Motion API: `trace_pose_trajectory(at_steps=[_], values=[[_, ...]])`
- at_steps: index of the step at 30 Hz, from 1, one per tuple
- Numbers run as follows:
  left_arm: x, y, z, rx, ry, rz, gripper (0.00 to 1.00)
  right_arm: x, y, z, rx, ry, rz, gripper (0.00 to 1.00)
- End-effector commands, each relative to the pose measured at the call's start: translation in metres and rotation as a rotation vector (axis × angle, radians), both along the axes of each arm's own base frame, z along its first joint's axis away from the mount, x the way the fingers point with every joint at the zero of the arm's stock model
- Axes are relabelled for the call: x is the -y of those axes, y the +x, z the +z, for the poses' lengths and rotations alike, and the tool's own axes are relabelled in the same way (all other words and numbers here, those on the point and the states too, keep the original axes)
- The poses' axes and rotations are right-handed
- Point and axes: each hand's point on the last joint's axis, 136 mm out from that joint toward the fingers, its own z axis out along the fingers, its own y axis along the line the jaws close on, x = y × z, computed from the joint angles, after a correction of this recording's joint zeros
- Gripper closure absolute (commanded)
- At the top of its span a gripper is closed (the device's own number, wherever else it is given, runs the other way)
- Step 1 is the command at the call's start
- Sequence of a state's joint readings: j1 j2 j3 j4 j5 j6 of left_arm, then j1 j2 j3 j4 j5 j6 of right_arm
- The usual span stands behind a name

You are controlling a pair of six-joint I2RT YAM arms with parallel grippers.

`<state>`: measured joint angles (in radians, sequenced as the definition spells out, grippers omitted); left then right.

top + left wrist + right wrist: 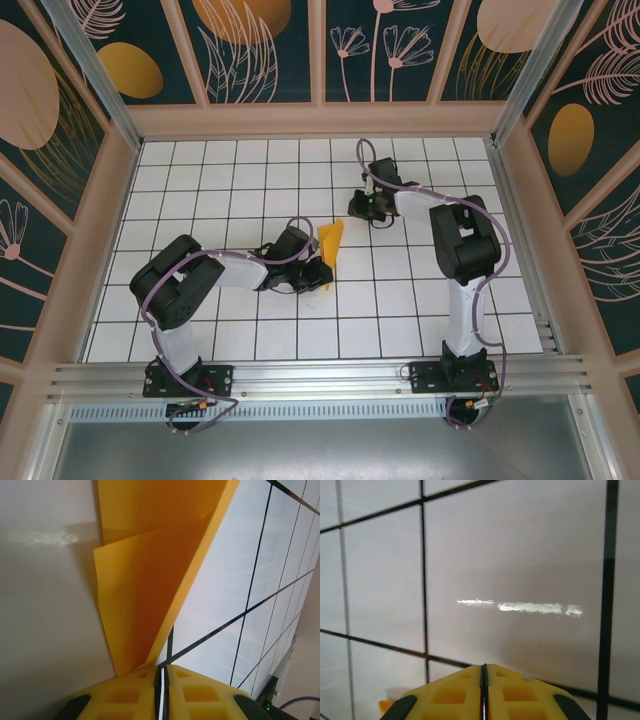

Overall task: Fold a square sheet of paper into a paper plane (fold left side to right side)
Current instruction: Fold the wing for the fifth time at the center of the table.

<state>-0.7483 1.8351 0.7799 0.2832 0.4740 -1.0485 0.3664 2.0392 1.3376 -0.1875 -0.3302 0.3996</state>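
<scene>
At the near table edge, a ridged aluminium rail (pixel 320 372) carries the two arm bases, well short of the paper (pixel 332 240). Both arms are black and white, with purple cables looped along them.

At the paper's lower end, the left gripper (pixel 316 272) lies low over the floor (pixel 230 180). In the left wrist view this gripper (pixel 161 677) has blocky yellow fingers with square recesses, pressed together so that only a hairline seam shows. The paper's (pixel 145 580) narrow lower end meets that seam, so the jaws appear to be clamped on it. From there the paper rises and widens, thin, matte and orange-yellow. It is folded into overlapping layers, one straight-edged flap lying over another with a stepped corner on its left side, and a long straight edge runs up its right side. From above it reads as a small pointed wedge, tilted off the tiles.

Beside and below the paper, the floor is glossy white tile ruled with thin dark lines.

Just beyond the paper and to its right, the right gripper (pixel 360 207) sits apart from it. Its own view shows this gripper (pixel 483 675) with the same yellow fingers closed flush on nothing, over shiny tile with a bright streak of glare.

Farthest from the paper, dark teal wall panels (pixel 260 40) carry pale leaf outlines and orange ovals.
</scene>
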Motion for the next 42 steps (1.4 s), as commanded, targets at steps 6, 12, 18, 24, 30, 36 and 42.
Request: trace_pose_trajectory(at_steps=[6,12,18,24,30,36,42], values=[[-0.024,-0.027,-0.047,-0.087,0.167,-0.012,0.85,-0.043,-0.079,0.055,0.025,0.191,0.118,0.87],[-0.024,-0.026,-0.045,-0.080,0.169,-0.009,0.85,-0.070,-0.113,0.030,-0.058,0.247,0.123,0.87],[-0.024,-0.025,-0.044,-0.078,0.169,-0.010,0.85,-0.076,-0.111,0.009,-0.089,0.230,0.139,0.87],[-0.026,-0.028,-0.044,-0.078,0.178,-0.018,0.85,-0.073,-0.098,-0.012,-0.103,0.143,0.135,0.87],[-0.030,-0.033,-0.043,-0.088,0.190,-0.038,0.85,-0.060,-0.097,-0.037,-0.141,0.052,0.104,0.87],[-0.036,-0.050,-0.038,-0.115,0.174,-0.078,0.85,-0.055,-0.099,-0.045,-0.151,0.038,0.092,0.87],[-0.030,-0.055,-0.014,-0.090,0.069,-0.075,0.85,-0.060,-0.100,-0.040,-0.152,0.072,0.099,0.87]])
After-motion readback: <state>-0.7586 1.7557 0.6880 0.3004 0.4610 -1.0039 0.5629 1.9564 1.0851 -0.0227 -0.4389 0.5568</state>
